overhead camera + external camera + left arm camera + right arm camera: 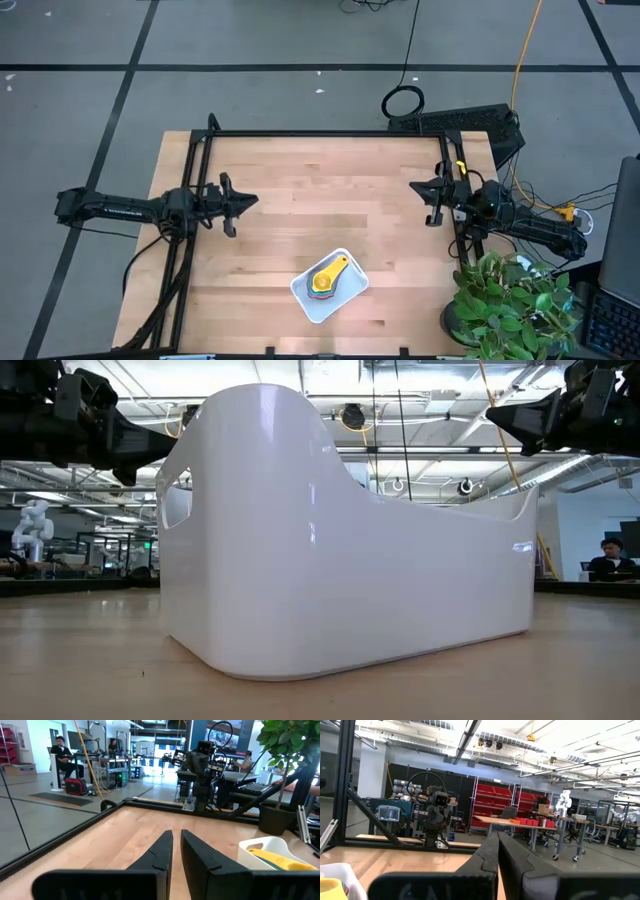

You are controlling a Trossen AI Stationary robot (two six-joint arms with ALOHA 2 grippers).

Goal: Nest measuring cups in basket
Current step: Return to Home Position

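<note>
Measuring cups (327, 278) sat stacked together inside the basket (325, 308), toward 6 o'clock on the wooden bench (300, 170).

Across that bench the two dark arms were held high and stretched out level, facing one another. The left arm reached in from 9 o'clock and the right arm from 3 o'clock, both well apart from the basket. The left claw (250, 203) pointed toward 3 o'clock. In its wrist view its fingers (162, 851) stood almost together, with only a thin slit between them and nothing in it. The right claw (415, 186) pointed toward 9 o'clock, its fingers (487, 852) pressed together and holding nothing.

The white basket sat askew, its long axis running from about 8 o'clock to 2 o'clock. From bench height it showed as a smooth white wall with a raised end.

Within it, the stack lay near the middle. A yellow cup was on top, with an orange rim showing just beneath it. The yellow handle pointed toward roughly 1 to 2 o'clock, close to the basket's own long axis. How many cups lay under those two could not be told.
</note>
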